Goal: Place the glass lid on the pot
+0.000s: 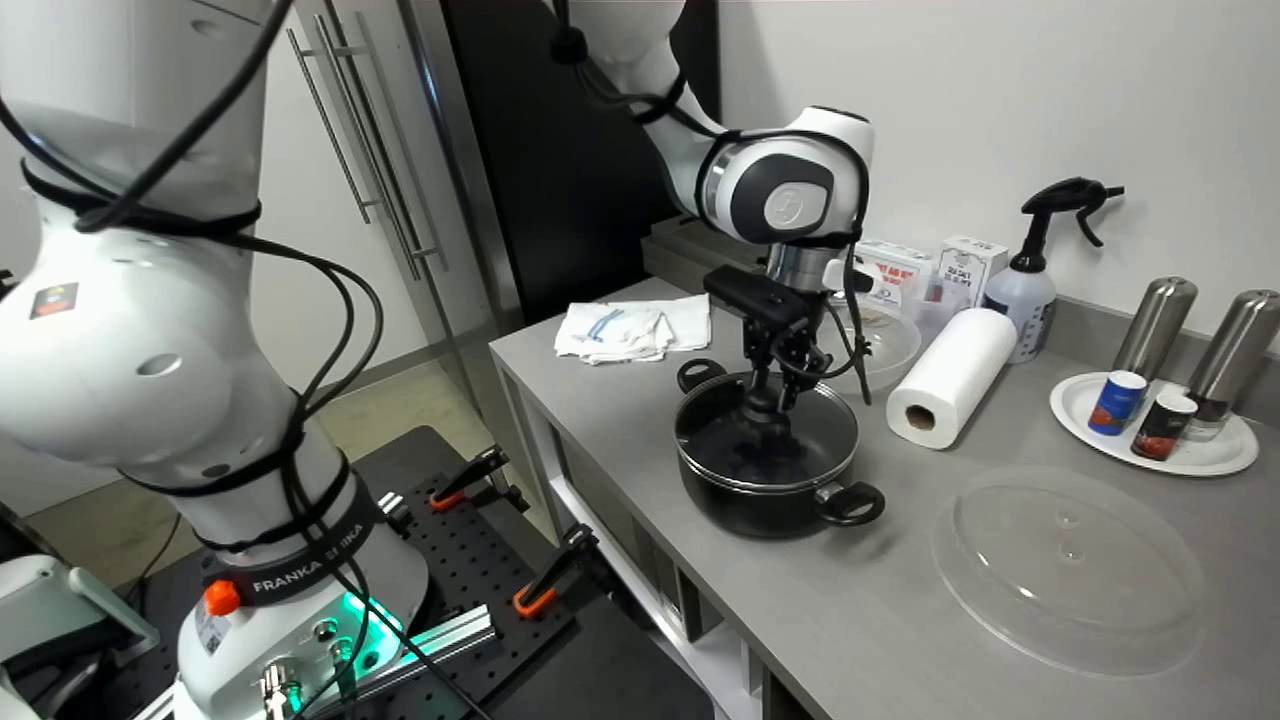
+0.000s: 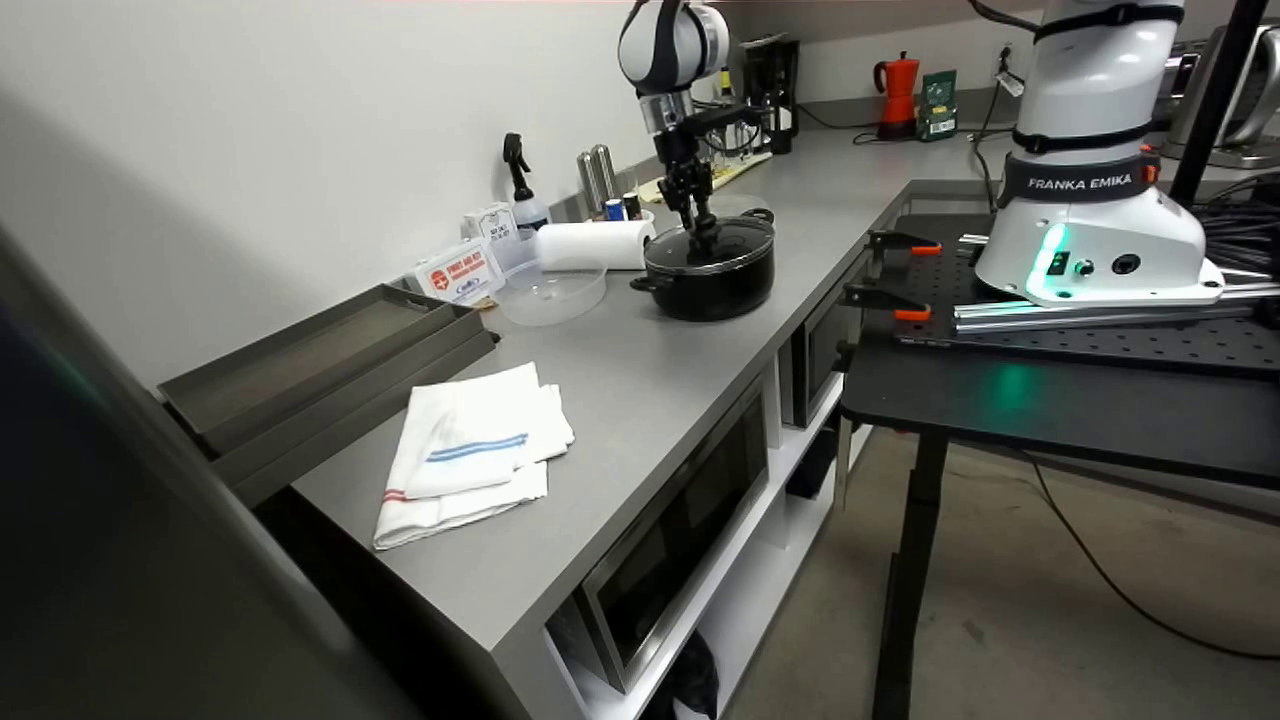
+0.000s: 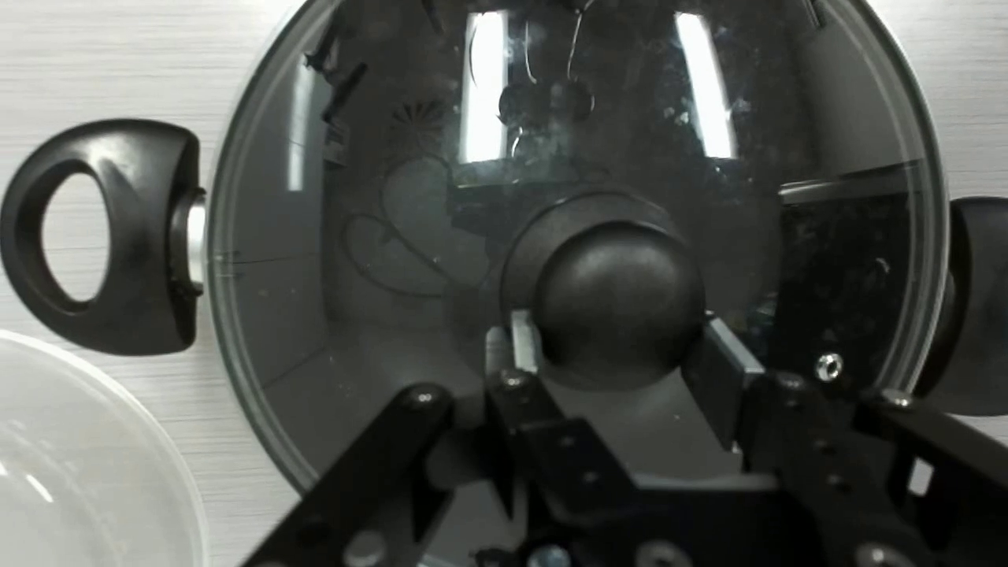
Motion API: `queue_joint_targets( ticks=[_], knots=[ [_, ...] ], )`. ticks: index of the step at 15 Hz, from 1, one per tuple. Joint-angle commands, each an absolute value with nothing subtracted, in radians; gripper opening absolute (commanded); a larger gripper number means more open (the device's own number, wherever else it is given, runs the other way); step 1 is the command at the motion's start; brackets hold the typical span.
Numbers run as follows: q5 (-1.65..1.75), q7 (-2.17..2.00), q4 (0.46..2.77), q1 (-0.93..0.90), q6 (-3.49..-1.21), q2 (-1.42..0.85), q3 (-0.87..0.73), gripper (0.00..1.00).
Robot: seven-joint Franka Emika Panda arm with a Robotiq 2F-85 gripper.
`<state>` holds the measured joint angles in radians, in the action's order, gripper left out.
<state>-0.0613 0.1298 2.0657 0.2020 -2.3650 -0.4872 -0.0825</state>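
The black pot (image 1: 755, 515) stands on the grey counter in both exterior views, upright, with a handle on each side. The glass lid (image 3: 394, 236), clear with a metal rim and dark knob, covers the pot's opening, and its rim lines up with the pot's rim. The lid also shows in the exterior views (image 1: 830, 430) (image 2: 745, 240). My gripper (image 3: 618, 331) points down at the lid, with one finger pad on each side of the knob. Both pads appear to touch the knob. In the wrist view the pot's wall is hidden under the lid.
A clear plastic bowl (image 2: 550, 290) stands close behind the pot, with a paper towel roll (image 1: 950, 380) beside it. A larger clear disc (image 1: 1070, 570) and a white plate (image 1: 1240, 450) with jars lie farther along. Folded towels (image 2: 475, 450) lie near the counter's end.
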Motion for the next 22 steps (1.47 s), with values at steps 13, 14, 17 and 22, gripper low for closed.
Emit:
queue_joint_targets(
  ticks=[13,14,17,22],
  knots=[
    [-0.072,0.136,2.052,0.203,-2.354,-0.486,-0.076,0.23],
    [-0.073,0.136,2.052,0.204,-2.354,-0.486,-0.076,0.23],
    [-0.073,0.133,2.053,0.204,-2.352,-0.485,-0.076,0.23],
    [-0.071,0.131,2.050,0.202,-2.350,-0.483,-0.078,0.96]
  ],
)
